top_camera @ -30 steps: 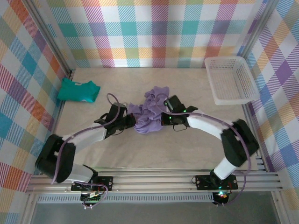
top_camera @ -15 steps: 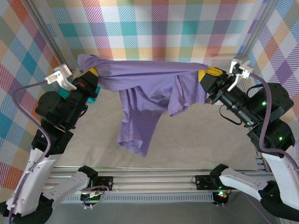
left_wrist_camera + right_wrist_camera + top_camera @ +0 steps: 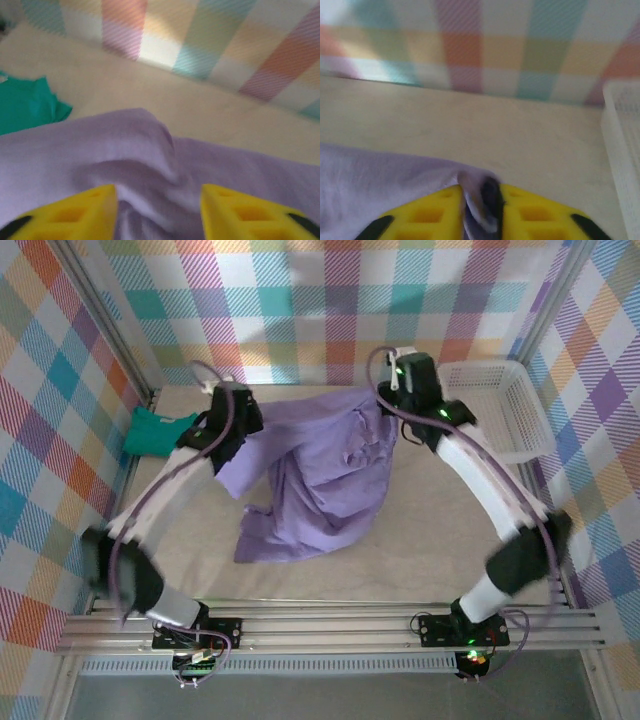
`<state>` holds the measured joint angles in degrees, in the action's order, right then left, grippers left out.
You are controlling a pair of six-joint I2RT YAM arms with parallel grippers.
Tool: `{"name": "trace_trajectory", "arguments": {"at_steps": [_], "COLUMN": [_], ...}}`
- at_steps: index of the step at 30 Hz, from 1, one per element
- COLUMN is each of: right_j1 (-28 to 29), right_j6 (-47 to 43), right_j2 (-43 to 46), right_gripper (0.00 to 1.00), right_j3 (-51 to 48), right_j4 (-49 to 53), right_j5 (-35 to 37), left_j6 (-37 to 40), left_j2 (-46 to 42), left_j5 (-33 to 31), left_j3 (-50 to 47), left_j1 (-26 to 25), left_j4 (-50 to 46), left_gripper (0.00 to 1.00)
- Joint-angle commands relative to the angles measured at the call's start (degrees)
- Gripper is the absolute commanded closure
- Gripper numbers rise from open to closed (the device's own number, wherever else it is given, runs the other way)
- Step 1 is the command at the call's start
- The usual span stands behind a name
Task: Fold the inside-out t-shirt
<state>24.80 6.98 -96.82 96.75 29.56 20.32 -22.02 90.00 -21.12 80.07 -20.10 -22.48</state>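
The lavender inside-out t-shirt is dropping loosely spread and wrinkled onto the table, its upper edge near the back wall and one part trailing toward the front left. My left gripper is at the shirt's back left corner. In the left wrist view the left gripper is open, its yellow fingers wide apart over the purple cloth. My right gripper is at the back right corner. In the right wrist view the right gripper has its jaws slightly apart, with a raised fold of the t-shirt loose between them.
A teal-green folded garment lies at the back left, close to the left arm. A white mesh basket stands at the back right. Checked walls close in the back and both sides.
The shirt went from a bunched heap to hanging stretched in the air between both grippers, and is now dropping onto the table. Both arms lowered toward the back, and both grippers have opened.
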Motion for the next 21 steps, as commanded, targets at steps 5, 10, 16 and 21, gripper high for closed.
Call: {"name": "trace_trajectory", "arguments": {"at_steps": [5, 10, 16, 21], "right_j1": [4.1, 7.3, 8.9, 4.4], "right_j6": [1.6, 11.4, 13.5, 14.3], "right_j2": [2.4, 11.1, 9.9, 11.3], "right_gripper": [0.38, 0.3, 0.26, 0.27], "right_j3": [-10.0, -29.6, -34.7, -37.8], "right_j4": [8.1, 3.1, 9.0, 4.2], "right_j5": [-3.8, -23.8, -12.4, -19.9], "left_j6": [-1.7, -6.4, -4.7, -3.1], "left_j2": [-11.3, -19.1, -14.8, -12.6], "left_j5": [16.6, 20.5, 22.7, 16.1], "left_j3": [-16.9, -33.9, -35.3, -36.3], "left_j1": [-0.6, -6.5, -9.8, -19.3], "left_j4": [-1.8, -0.8, -0.2, -0.5], "left_gripper": [0.16, 0.14, 0.19, 0.18]}}
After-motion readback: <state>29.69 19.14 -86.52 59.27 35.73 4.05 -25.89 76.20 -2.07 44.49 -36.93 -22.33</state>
